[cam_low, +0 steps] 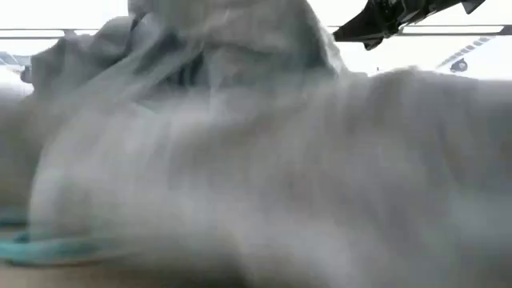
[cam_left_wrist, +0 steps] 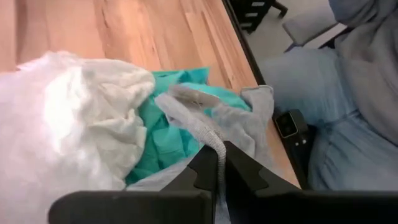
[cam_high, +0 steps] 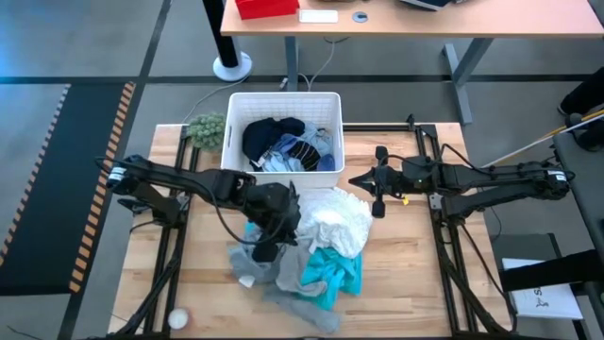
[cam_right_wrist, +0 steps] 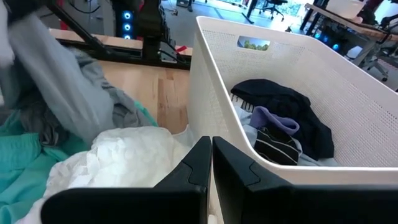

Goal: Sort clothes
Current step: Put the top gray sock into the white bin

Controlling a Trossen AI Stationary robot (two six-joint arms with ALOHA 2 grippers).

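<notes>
We judged the grey piece (cam_left_wrist: 214, 134), pinched in the left gripper (cam_high: 267, 247) over the pile at the table's (cam_high: 396, 274) middle, could drag the teal piece (cam_high: 332, 274) along, since they overlapped. The white garment (cam_high: 335, 219) lay crumpled beside it. The right gripper (cam_high: 380, 194), fingers closed and empty, hovered beside the bin (cam_high: 283, 102), which held dark clothes (cam_high: 274, 132).
</notes>
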